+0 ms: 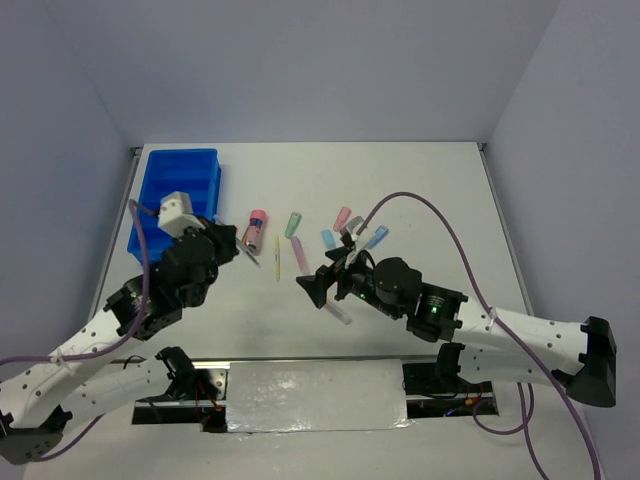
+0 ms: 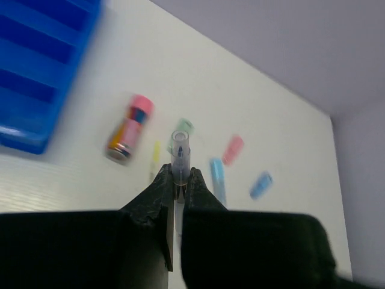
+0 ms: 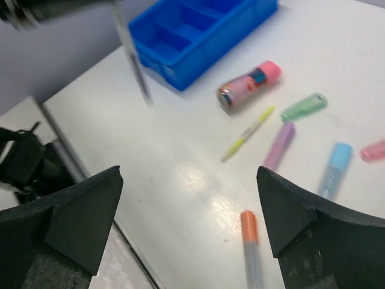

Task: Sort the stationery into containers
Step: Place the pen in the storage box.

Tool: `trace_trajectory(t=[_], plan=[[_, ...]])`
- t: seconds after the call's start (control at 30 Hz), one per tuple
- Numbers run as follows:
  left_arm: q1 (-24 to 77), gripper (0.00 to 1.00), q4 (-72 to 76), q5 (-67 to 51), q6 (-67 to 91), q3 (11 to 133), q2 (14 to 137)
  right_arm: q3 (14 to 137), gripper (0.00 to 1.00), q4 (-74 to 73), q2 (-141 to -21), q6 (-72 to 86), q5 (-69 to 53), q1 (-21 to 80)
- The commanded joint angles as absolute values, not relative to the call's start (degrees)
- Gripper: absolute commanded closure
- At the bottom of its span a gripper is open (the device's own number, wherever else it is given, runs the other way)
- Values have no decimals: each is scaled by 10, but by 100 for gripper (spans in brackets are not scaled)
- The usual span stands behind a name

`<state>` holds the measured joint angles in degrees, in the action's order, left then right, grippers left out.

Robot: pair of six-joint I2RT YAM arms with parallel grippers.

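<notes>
Left gripper (image 2: 179, 174) is clamping a thin pen (image 2: 180, 144) above the desk (image 1: 420, 190), right of the blue tray (image 1: 185, 175), whose visible compartments are looking empty. Right gripper (image 3: 189, 186) is hanging open over the orange marker (image 3: 249, 226). Everything else is lying loose, so sorting is barely starting.

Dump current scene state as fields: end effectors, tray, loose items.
left end effector: shut on a thin pen, held above the table
right end effector: open, empty, over the orange marker
tray: blue, far left; visible compartments show nothing inside
loose items include: pink-capped tube, yellow pen, green marker, purple marker, light blue marker, pink marker
</notes>
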<state>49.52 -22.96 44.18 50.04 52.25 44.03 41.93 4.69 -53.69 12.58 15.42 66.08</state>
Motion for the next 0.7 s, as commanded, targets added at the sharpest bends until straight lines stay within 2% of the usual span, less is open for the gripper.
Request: trace_trajectory(t=[0.0,0.17,0.2,0.27,0.37,0.67], plan=[[386,100,-316,544,632,564,434,392,0,35,-490,160,256,657],[218,100,-314,462,647,592,487,359,0,15,-430,170,267,657],[154,100,-311,441,647,598,498,357,0,11,-423,172,267,658],[52,100,-286,339,642,590,542,348,0,4,-394,178,265,658],[-40,100,-257,285,646,574,592,338,0,-16,-376,191,255,658],[-93,100,-172,232,654,536,700,334,0,-68,-344,216,232,658]])
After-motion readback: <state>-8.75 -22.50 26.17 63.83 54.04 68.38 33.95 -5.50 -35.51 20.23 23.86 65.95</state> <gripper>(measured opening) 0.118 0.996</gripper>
